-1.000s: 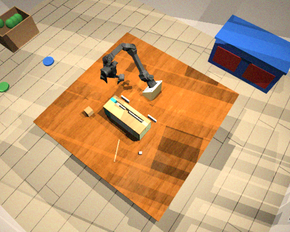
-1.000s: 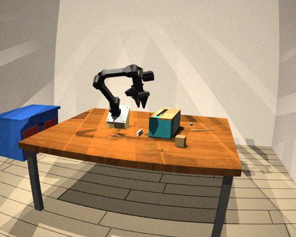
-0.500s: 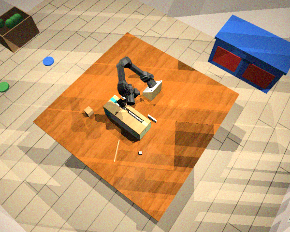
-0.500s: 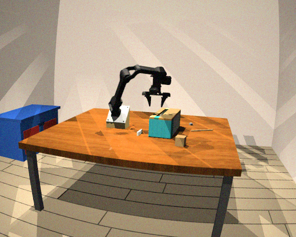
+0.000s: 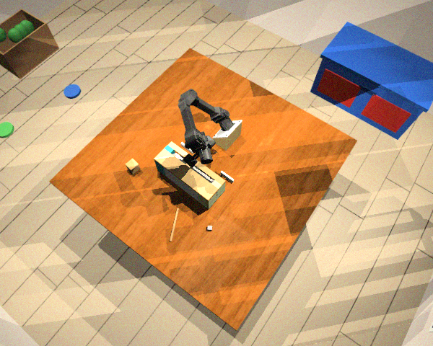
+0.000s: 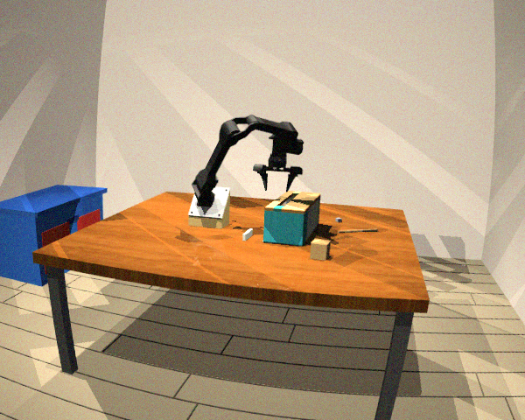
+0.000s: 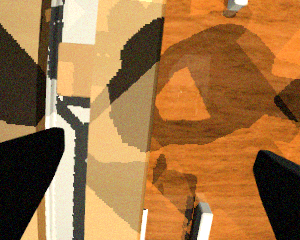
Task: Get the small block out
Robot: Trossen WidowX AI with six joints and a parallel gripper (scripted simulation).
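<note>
The box stands upright on the table, with a tan top, a teal end and a long slot along the top. Its clear front, its shelf and the small block on the shelf cannot be made out in these views. My gripper is open and empty, pointing down above the box's slotted side. In the wrist view one fingertip lies over the box top by the slot and the other over the table beside the box.
White bars lie on the arm's side of the box. A tan cube is off the teal end. A thin stick and a small white cube lie on the far side.
</note>
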